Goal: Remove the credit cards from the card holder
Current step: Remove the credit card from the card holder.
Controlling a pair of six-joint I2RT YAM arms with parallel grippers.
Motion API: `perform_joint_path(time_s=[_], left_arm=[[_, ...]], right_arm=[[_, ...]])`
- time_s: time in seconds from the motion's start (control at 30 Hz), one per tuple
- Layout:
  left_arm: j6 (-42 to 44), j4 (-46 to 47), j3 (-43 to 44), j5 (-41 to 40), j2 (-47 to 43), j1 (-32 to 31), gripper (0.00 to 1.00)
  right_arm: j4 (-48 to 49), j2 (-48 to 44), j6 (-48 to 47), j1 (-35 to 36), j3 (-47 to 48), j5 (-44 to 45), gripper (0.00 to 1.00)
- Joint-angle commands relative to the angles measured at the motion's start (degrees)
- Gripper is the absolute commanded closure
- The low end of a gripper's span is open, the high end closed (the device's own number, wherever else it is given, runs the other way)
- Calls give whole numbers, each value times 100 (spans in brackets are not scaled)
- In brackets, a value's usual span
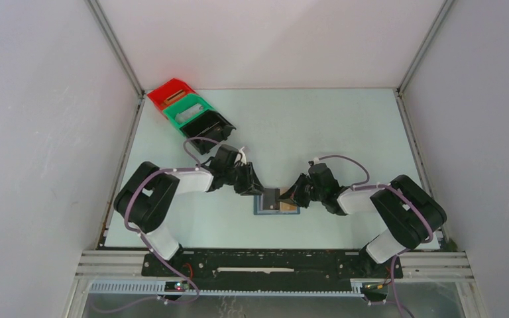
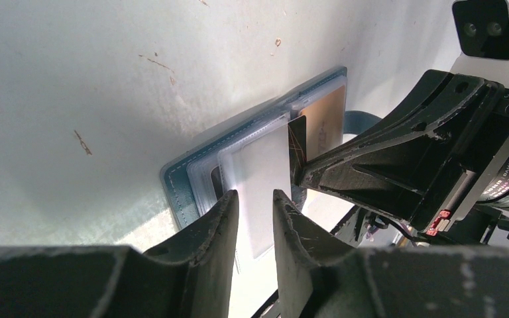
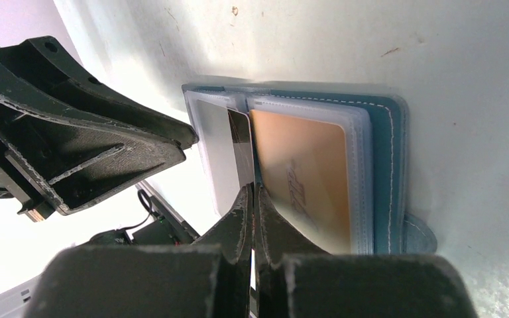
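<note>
The blue-teal card holder (image 1: 265, 211) lies open on the table between my two grippers. In the right wrist view its blue edge (image 3: 388, 165) frames clear sleeves and a tan panel (image 3: 305, 172). My right gripper (image 3: 252, 189) is shut on the dark card (image 3: 241, 149), which lies nearly flat over the holder's left half. The silvery grey on it is glare. In the left wrist view the same card (image 2: 262, 165) sticks out of its sleeve and runs under my left gripper (image 2: 255, 193), whose jaws are a little apart and hold nothing. The right gripper's fingertips (image 2: 305, 173) pinch the dark card (image 2: 297, 139).
Red (image 1: 170, 93), green (image 1: 189, 110) and black (image 1: 209, 126) bins stand in a row at the back left. Both grippers (image 1: 255, 187) (image 1: 290, 197) meet over the holder at the table's middle. Frame posts and walls close in the sides.
</note>
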Motion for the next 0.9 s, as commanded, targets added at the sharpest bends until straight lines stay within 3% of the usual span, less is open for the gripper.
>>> perform_joint_path(time_s=[0.0, 0.37, 0.6, 0.87], left_arm=[[336, -656, -43, -553, 309, 40, 67], [492, -898, 64, -614, -81, 40, 66], [617, -1268, 196, -643, -783, 40, 56], [455, -935, 142, 509, -1464, 81, 44]], right_arm=[[22, -92, -145, -36, -71, -12, 100], [-337, -808, -410, -240, -321, 246, 100], [-774, -1655, -814, -303, -379, 236, 100], [-659, -2493, -957, -330, -392, -38, 100]])
